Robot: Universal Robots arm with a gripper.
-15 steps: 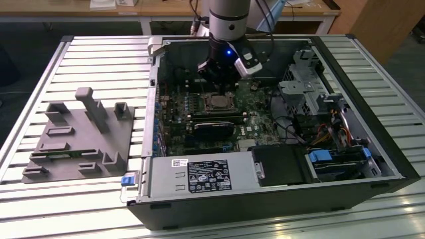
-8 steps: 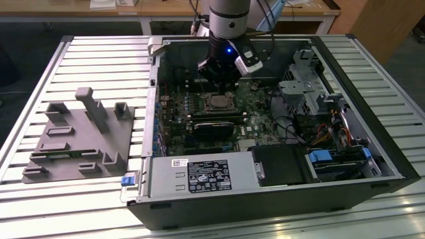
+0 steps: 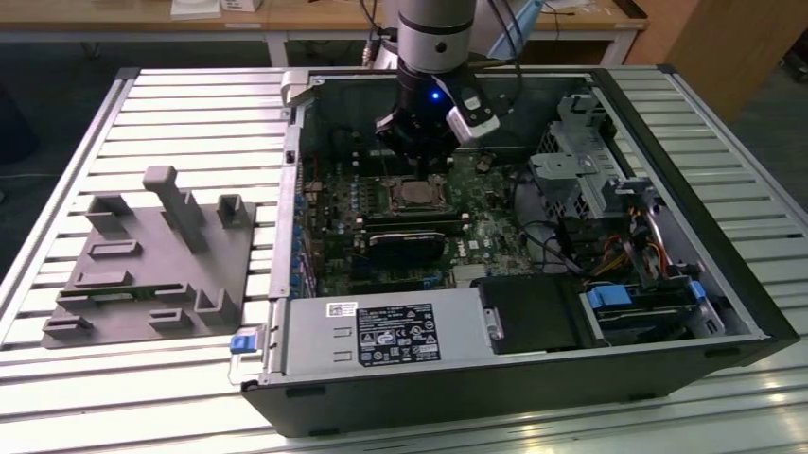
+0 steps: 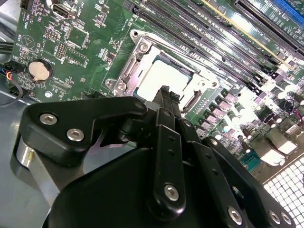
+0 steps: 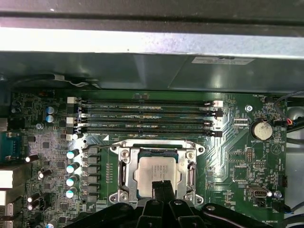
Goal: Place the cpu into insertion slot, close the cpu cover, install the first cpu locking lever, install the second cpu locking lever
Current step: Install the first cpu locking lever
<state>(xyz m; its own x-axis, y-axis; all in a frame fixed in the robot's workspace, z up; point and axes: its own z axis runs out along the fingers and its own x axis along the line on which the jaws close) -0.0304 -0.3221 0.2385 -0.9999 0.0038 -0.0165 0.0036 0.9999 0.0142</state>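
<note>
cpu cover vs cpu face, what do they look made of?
cpu cover: looks like bare stamped metal, silvery, with bright glints along its edges. cpu: pale silvery-beige metal face, probably plated, matte with a soft even sheen.

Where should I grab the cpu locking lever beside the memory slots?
Take the cpu locking lever at its bent end near the row of capacitors, probably coming straight down from above. The thin wire stands raised, its end sticking out past the cpu cover, so the bend seems to offer the most to pinch.
</note>
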